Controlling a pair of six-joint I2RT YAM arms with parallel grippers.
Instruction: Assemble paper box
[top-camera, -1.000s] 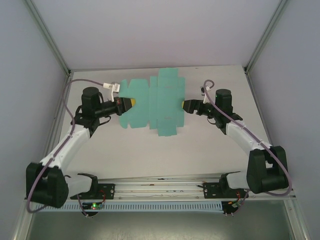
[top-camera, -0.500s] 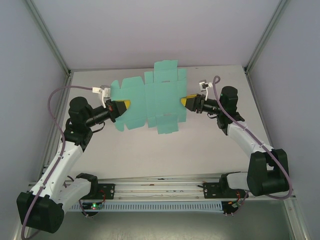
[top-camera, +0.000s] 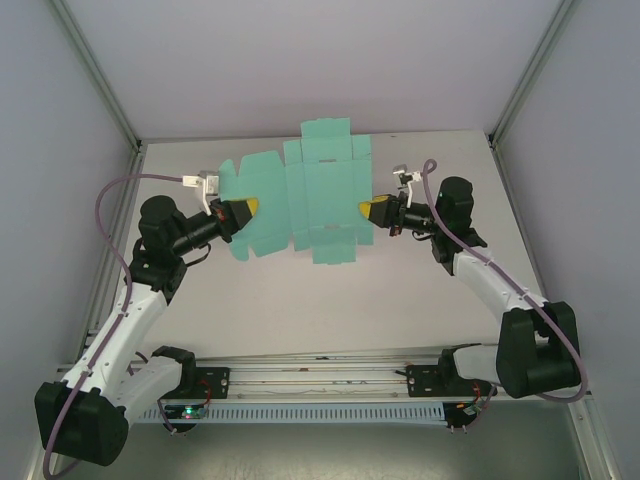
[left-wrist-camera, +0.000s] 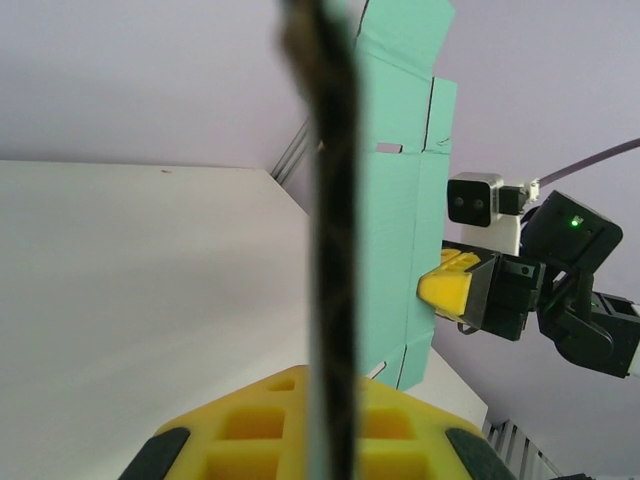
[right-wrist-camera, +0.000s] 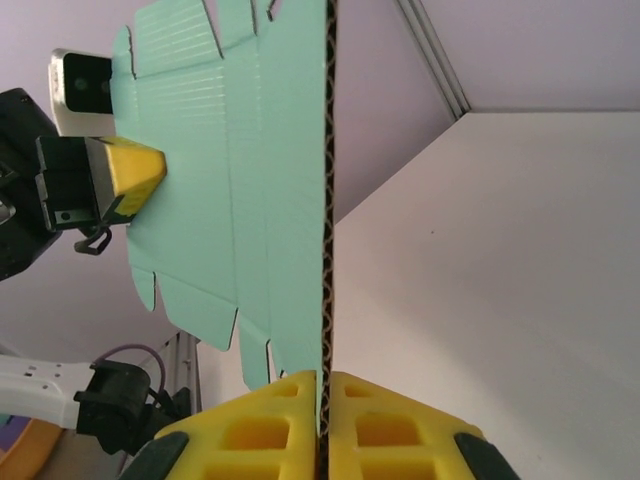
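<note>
Teal-green card, a flat die-cut paper box (top-camera: 305, 195), held clear above the white bench (top-camera: 330, 300): left gripper (top-camera: 251, 208) pinches its 9 o'clock edge, right gripper (top-camera: 366, 209) its 3 o'clock edge.

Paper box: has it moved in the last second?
Yes: the paper box shifted up-frame; its top flap now crosses the table's far edge.
</note>
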